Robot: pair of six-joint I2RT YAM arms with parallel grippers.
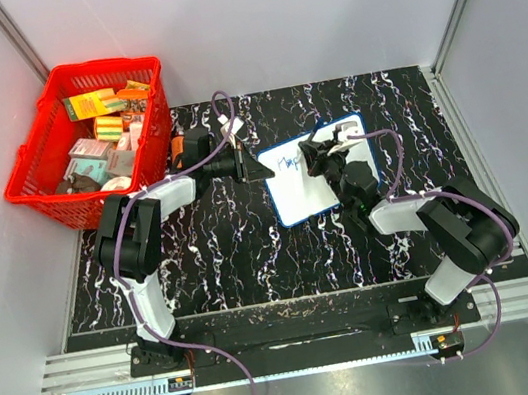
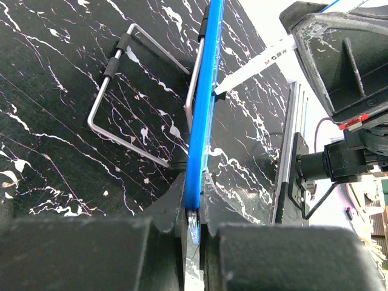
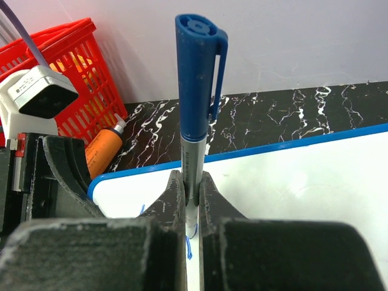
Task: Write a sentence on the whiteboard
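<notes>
The whiteboard (image 1: pixel 315 187) with its thin blue rim is held up at a slant over the black marbled table. My left gripper (image 1: pixel 257 168) is shut on its left edge; in the left wrist view the rim (image 2: pixel 203 115) runs edge-on into my closed jaws (image 2: pixel 193 213). My right gripper (image 1: pixel 324 154) is shut on a marker with a grey barrel and blue cap (image 3: pixel 200 79), and is over the board's upper part. The marker's tip (image 2: pixel 221 92) meets the board. A few blue letters (image 1: pixel 288 161) of the sentence stand at the board's upper left. Blue strokes (image 3: pixel 189 247) show between my right fingers.
A red basket (image 1: pixel 33 180) full of small packs stands at the far left, and it also shows in the right wrist view (image 3: pixel 73 73). An orange bottle (image 3: pixel 103 151) lies beside it. A wire stand (image 2: pixel 118 106) sticks out from the board's back. Walls close in on both sides.
</notes>
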